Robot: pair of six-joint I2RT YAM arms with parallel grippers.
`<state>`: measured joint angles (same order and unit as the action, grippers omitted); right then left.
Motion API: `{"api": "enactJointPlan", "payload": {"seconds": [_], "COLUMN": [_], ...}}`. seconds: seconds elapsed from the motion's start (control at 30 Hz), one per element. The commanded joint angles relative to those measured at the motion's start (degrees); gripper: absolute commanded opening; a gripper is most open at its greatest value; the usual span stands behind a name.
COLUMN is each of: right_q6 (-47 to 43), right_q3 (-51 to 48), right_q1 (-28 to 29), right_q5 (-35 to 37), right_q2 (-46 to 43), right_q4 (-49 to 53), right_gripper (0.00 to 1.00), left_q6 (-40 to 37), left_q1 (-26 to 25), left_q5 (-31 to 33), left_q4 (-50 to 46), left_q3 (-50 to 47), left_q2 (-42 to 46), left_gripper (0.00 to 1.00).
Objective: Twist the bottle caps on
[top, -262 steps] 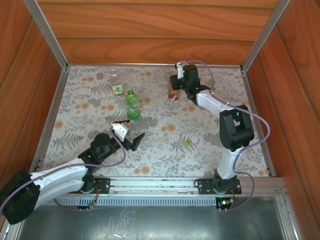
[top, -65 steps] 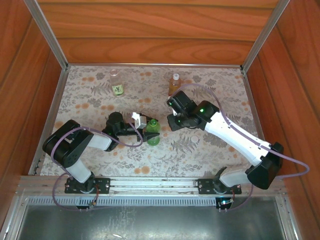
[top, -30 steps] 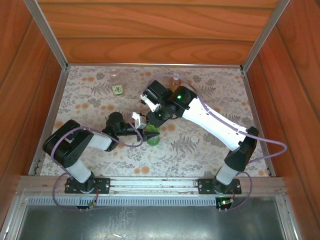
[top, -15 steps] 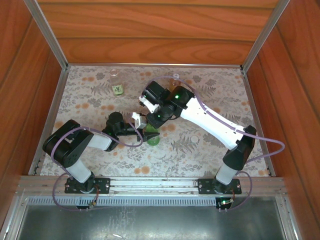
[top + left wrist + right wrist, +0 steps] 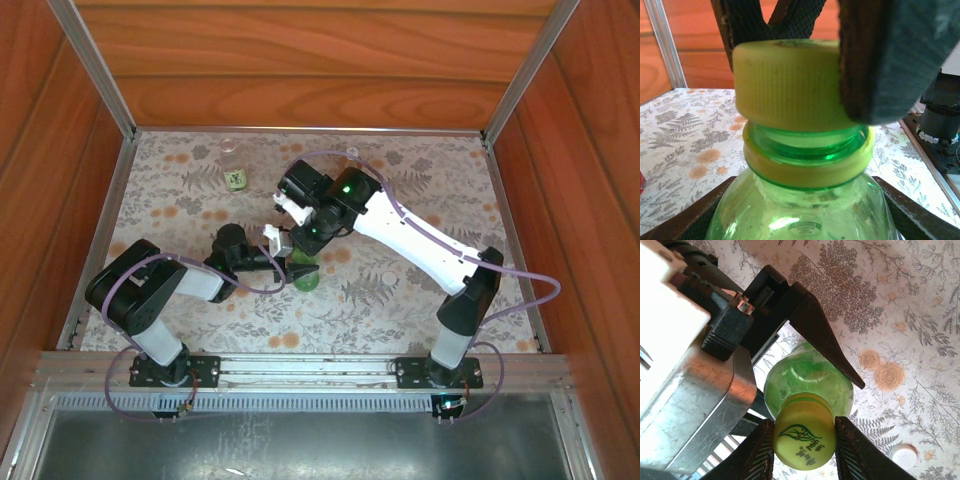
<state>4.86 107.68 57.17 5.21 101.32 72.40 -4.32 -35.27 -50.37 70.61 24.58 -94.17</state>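
Cap of ribbed yellow-green plastic tops the translucent green plastic bottle, which stands upright, neck up, near the centre of the floral table. Right gripper pinches the cap; left gripper clasps the bottle's body.

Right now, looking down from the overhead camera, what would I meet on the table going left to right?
labelled bottle → green bottle → white cap
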Motion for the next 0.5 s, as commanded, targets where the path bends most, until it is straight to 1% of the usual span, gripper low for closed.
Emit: {"api": "enactJointPlan", "payload": {"seconds": [0.0,0.2,0.47], "right_q6": [-1.68,-1.7,-2.99], "right_q3": [1.06,0.03,3.63], "right_q1": [1.06,1.45,2.47], "right_q5": [-0.4,0.15,1.41], "right_q2": [1.84,1.34,4.61], "right_q4": [2.78,2.37,6.32], "right_gripper": [0.35,0.34,0.34], "left_q6": [-1.66,-1.71,-1.57], "left_q1": [0.39,0.45,0.45], "left_q5": [-0.64,-0.48,-0.8], "left_q4": [-3.55,-3.56,-3.55], "left_q3": [-0.44,-0.59,-0.41], "left_q2": [-1.12,-1.15,-1.19], "left_gripper": [0.66,0.66,0.66]}}
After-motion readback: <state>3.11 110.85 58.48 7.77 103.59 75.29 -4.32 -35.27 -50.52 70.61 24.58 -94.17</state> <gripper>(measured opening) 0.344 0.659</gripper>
